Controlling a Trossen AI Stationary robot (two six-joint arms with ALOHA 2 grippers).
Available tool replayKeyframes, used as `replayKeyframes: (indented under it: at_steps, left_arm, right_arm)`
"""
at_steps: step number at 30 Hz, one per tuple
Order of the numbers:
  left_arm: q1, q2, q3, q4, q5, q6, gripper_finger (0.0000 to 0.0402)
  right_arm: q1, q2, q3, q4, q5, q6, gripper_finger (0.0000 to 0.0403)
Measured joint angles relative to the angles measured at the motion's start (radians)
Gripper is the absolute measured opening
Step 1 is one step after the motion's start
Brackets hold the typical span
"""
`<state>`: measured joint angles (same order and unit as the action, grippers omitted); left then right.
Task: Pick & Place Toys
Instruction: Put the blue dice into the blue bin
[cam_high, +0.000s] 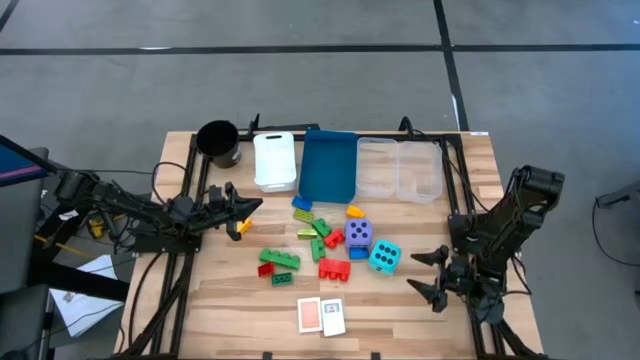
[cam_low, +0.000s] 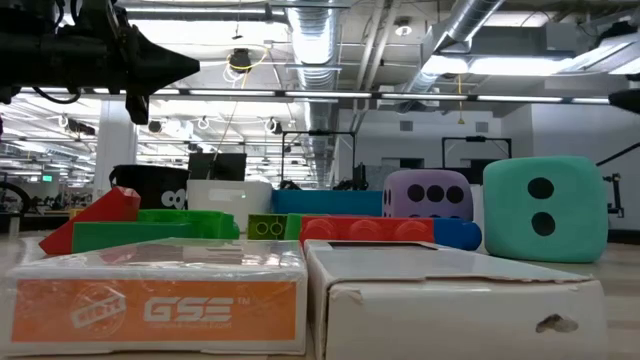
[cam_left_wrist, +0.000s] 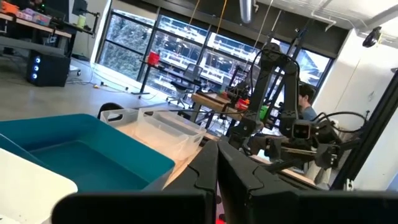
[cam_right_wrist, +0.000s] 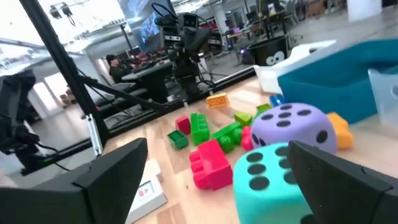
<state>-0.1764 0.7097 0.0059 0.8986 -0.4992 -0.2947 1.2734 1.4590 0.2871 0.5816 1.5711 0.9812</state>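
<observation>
The toys lie mid-table: a cyan die (cam_high: 384, 257), a purple die (cam_high: 359, 233), red (cam_high: 334, 269), green (cam_high: 279, 260), blue (cam_high: 302, 212) and yellow (cam_high: 354, 212) bricks, and two cards (cam_high: 321, 316) near the front edge. An orange brick (cam_high: 243, 227) lies on the table by my left gripper (cam_high: 255, 207), which is shut, empty and held above the table's left part. My right gripper (cam_high: 428, 277) is open and empty just right of the cyan die (cam_right_wrist: 273, 180), its fingers pointing toward the die.
A black cup (cam_high: 218, 143), a white bin (cam_high: 274, 160), a blue bin (cam_high: 329, 165) and two clear bins (cam_high: 400, 168) stand in a row along the far edge. Bare wood shows at the table's front left and front right.
</observation>
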Motion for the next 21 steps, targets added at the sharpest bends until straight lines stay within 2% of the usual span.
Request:
replayKeyframes:
  at_steps: [6,10,15,21]
  left_arm:
    - [0.0,0.0,0.0,0.0,0.009,-0.013,0.0]
    - [0.0,0.0,0.0,0.0,0.046,-0.053,0.0]
    - [0.0,0.0,0.0,0.0,0.097,-0.057,0.0]
    - [-0.015,0.0,0.0,0.0,0.115,-0.085,0.0]
  right_arm:
    - [-0.018,0.0,-0.056,0.002,-0.013,0.115,0.0382]
    - [-0.062,0.0,-0.065,-0.004,-0.124,0.111,0.0382]
    - [-0.137,-0.042,-0.065,-0.033,-0.275,-0.024,0.0382]
    - [-0.168,-0.167,-0.065,-0.248,-0.373,-0.004,0.0382]
